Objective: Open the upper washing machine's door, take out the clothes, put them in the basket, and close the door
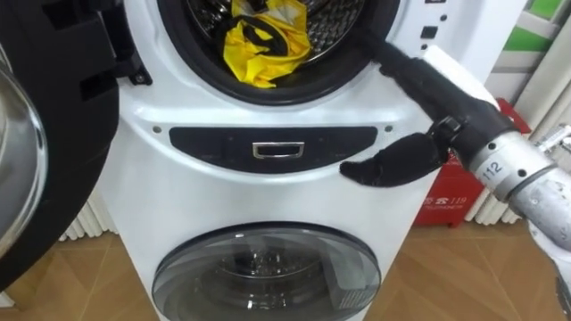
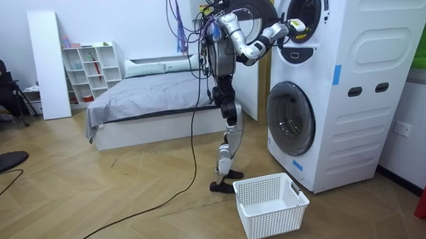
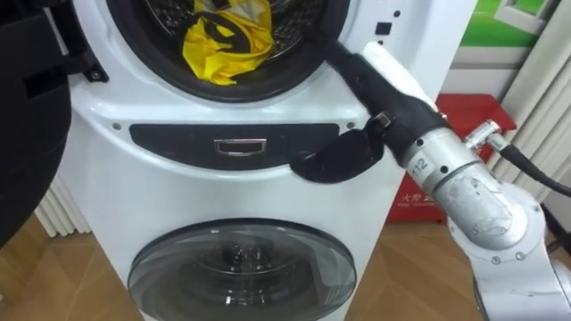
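Clothes, here one crumpled yellow garment (image 1: 260,45), lie in the upper drum of the stacked white washing machine (image 1: 268,192), left of the fingers (image 1: 397,62) and not touching them. The drum's dark open door (image 1: 36,134) hangs well to the left of the fingers, and a white laundry basket (image 2: 271,205) sits on the floor far beneath them. The right hand (image 1: 428,85) holds nothing, its fingers stretched straight to the drum's rim and its thumb (image 1: 393,163) spread wide below, over the dark control panel (image 1: 272,147).
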Tool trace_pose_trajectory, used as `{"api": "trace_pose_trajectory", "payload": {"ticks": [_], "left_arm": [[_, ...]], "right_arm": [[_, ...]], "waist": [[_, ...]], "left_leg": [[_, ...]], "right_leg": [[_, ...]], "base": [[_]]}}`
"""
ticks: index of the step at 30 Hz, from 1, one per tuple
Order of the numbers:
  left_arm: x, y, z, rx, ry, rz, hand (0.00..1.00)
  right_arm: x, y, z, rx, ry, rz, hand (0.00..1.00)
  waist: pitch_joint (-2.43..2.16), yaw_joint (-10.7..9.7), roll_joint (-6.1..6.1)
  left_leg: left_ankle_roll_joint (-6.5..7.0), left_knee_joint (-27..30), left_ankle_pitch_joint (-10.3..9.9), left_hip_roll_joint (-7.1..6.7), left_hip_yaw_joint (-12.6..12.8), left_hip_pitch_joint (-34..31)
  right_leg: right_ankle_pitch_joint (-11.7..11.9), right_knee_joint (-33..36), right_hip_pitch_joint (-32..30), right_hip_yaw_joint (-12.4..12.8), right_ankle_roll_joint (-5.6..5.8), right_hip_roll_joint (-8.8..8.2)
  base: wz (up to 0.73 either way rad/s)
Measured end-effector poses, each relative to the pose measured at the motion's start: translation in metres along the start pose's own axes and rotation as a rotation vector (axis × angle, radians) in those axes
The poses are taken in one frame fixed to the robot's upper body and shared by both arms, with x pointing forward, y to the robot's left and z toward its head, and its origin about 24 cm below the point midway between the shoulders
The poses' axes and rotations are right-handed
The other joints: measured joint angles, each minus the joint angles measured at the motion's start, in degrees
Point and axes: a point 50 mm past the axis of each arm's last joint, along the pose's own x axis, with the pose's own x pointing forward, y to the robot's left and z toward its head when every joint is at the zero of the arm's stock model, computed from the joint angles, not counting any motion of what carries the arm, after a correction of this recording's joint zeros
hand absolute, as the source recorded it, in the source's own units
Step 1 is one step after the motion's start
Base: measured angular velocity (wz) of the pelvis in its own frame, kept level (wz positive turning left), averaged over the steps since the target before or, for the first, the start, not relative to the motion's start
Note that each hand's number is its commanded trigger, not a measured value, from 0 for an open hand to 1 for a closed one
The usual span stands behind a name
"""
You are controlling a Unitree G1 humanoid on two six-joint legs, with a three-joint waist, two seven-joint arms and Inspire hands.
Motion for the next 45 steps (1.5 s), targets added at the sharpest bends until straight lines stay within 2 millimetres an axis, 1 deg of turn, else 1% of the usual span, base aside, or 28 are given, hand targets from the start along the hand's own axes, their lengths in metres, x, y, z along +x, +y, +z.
{"api": "trace_pose_trajectory", "payload": {"ticks": [4, 6, 10, 16, 20, 23, 24, 25, 26, 27, 28, 32, 34, 35, 37, 39, 40, 42, 43, 45], "left_arm": [[0.000, 0.000, 0.001, -0.009, -0.008, -0.015, 0.00], [0.000, 0.001, 0.000, -0.021, -0.007, -0.013, 0.00], [-0.001, 0.003, -0.002, -0.034, -0.003, -0.010, 0.00], [-0.001, 0.003, -0.001, -0.033, -0.011, -0.039, 0.00], [-0.001, 0.005, 0.001, -0.026, -0.019, -0.049, 0.00], [-0.001, 0.007, 0.001, -0.024, -0.019, -0.057, 0.00], [-0.001, 0.007, 0.001, -0.023, -0.020, -0.057, 0.00], [-0.001, 0.007, 0.001, -0.023, -0.019, -0.057, 0.00], [-0.001, 0.007, 0.001, -0.024, -0.019, -0.057, 0.00], [-0.001, 0.007, 0.001, -0.023, -0.019, -0.057, 0.00], [-0.001, 0.007, 0.001, -0.022, -0.019, -0.055, 0.00], [-0.001, 0.006, -0.002, -0.016, -0.019, -0.053, 0.00], [-0.002, 0.003, -0.005, -0.019, -0.012, -0.059, 0.00], [-0.002, 0.002, -0.005, -0.020, -0.010, -0.060, 0.00], [-0.002, 0.001, -0.008, -0.018, -0.005, -0.062, 0.00], [-0.002, 0.000, -0.009, -0.010, -0.001, -0.061, 0.00], [-0.003, -0.002, -0.011, -0.008, 0.002, -0.062, 0.00], [-0.003, -0.002, -0.013, -0.008, 0.007, -0.062, 0.00], [-0.003, -0.002, -0.015, -0.007, 0.011, -0.058, 0.00], [-0.004, -0.002, -0.017, -0.007, 0.016, -0.048, 0.00]], "right_arm": [[-0.001, 0.005, 0.006, -0.012, -0.031, 0.077, 0.00], [-0.001, 0.006, 0.008, -0.016, -0.037, 0.098, 0.00], [-0.003, 0.009, 0.015, -0.033, -0.071, 0.150, 0.00], [-0.006, 0.012, 0.021, -0.046, -0.099, 0.218, 0.00], [-0.007, 0.016, 0.028, -0.036, -0.140, 0.266, 0.00], [-0.008, 0.018, 0.032, -0.024, -0.165, 0.296, 0.00], [-0.008, 0.019, 0.032, -0.028, -0.162, 0.298, 0.00], [-0.008, 0.018, 0.031, -0.037, -0.157, 0.293, 0.00], [-0.008, 0.018, 0.031, -0.040, -0.155, 0.290, 0.00], [-0.008, 0.017, 0.031, -0.044, -0.156, 0.283, 0.00], [-0.009, 0.016, 0.032, -0.044, -0.162, 0.273, 0.00], [-0.011, 0.007, 0.038, -0.054, -0.203, 0.180, 0.00], [-0.015, -0.004, 0.042, -0.045, -0.240, 0.080, 0.00], [-0.016, -0.007, 0.042, -0.044, -0.246, 0.058, 0.00], [-0.019, -0.015, 0.044, -0.034, -0.265, -0.019, 0.00], [-0.020, -0.019, 0.045, -0.025, -0.280, -0.065, 0.00], [-0.021, -0.020, 0.046, -0.023, -0.287, -0.090, 0.00], [-0.021, -0.022, 0.046, -0.019, -0.296, -0.129, 0.00], [-0.021, -0.023, 0.046, -0.016, -0.296, -0.152, 0.00], [-0.021, -0.025, 0.046, -0.016, -0.297, -0.190, 0.00]], "waist": [[0.05, 1.0, -0.05], [0.10, 1.1, -0.10], [0.36, 1.1, -0.14], [0.43, 1.1, -0.29], [0.28, 1.3, -0.73], [0.04, 1.5, -1.18], [0.08, 1.8, -1.35], [0.03, 1.7, -1.54], [0.01, 1.7, -1.61], [0.04, 1.7, -1.60], [0.24, 1.3, -1.30], [0.42, 1.0, -0.96], [0.64, 0.9, -0.37], [0.65, 0.9, -0.20], [0.68, 0.9, 0.52], [0.51, 0.9, 1.13], [0.32, 0.9, 1.44], [0.29, 0.9, 1.75], [0.35, 1.0, 1.85], [0.32, 0.9, 1.81]], "left_leg": [[0.16, 0.1, -0.1, -0.29, -0.4, 0.0], [0.21, 0.2, -0.1, -0.53, -0.8, 0.0], [0.61, 0.4, -0.4, -0.65, -0.9, 0.0], [1.25, 1.0, -0.9, -0.77, -1.1, -0.1], [1.42, 1.0, -1.0, -0.94, -1.5, -0.1], [1.57, 1.0, -1.1, -0.96, -1.6, 0.0], [1.61, 1.0, -1.1, -0.96, -1.6, 0.1], [1.67, 1.0, -1.1, -0.98, -1.6, 0.1], [1.69, 1.0, -1.2, -0.99, -1.6, 0.2], [1.71, 1.0, -1.2, -1.00, -1.8, 0.6], [1.79, 1.1, -1.2, -1.06, -2.1, 0.9], [2.04, 1.1, -1.4, -1.13, -1.9, 1.1], [2.13, 1.1, -1.4, -1.30, -2.0, 1.6], [2.16, 1.1, -1.4, -1.35, -2.0, 1.7], [2.28, 1.1, -1.4, -1.48, -2.0, 1.9], [2.37, 1.0, -1.4, -1.65, -2.3, 2.0], [2.53, 0.8, -1.3, -1.69, -2.2, 2.2], [2.67, 0.5, -1.1, -1.73, -2.2, 2.7], [2.71, 0.0, -1.0, -1.74, -2.1, 3.1], [2.71, -0.3, -1.0, -1.74, -2.1, 3.1]], "right_leg": [[-0.1, 0.1, 0.2, -0.3, 0.19, -0.17], [-0.2, 0.1, 0.3, -0.6, 0.40, -0.33], [-0.2, 0.3, 0.3, -0.4, 0.69, -0.47], [-0.3, 1.2, 0.2, -0.2, 1.33, -0.60], [-0.3, 1.3, 0.1, 0.2, 1.84, -0.69], [-0.1, 1.4, 0.1, 0.3, 2.32, -0.67], [-0.1, 1.5, 0.1, 0.6, 2.38, -0.67], [-0.1, 1.7, 0.0, 1.5, 2.46, -0.61], [-0.2, 1.8, 0.0, 1.9, 2.55, -0.62], [-0.2, 2.2, 0.0, 2.5, 2.58, -0.54], [-0.1, 2.2, 0.3, 3.3, 2.73, -0.45], [0.0, 2.1, 1.0, 3.3, 2.86, -0.53], [-0.1, 2.1, 1.4, 3.3, 2.86, -0.45], [-0.1, 2.1, 1.5, 3.3, 2.86, -0.43], [0.0, 2.1, 1.6, 3.3, 2.88, -0.51], [0.0, 2.1, 1.6, 3.4, 2.89, -0.60], [0.0, 2.1, 1.7, 3.7, 2.90, -0.69], [0.0, 2.1, 1.9, 4.6, 2.92, -0.73], [-0.1, 2.1, 2.2, 4.7, 2.93, -0.80], [-0.1, 2.0, 2.3, 4.7, 2.93, -0.81]], "base": [[0.05], [0.10], [0.01], [0.00], [0.03], [0.03], [0.00], [0.00], [0.00], [0.08], [0.10], [0.00], [-0.02], [0.00], [0.00], [0.00], [0.00], [0.00], [0.00], [0.00]]}}
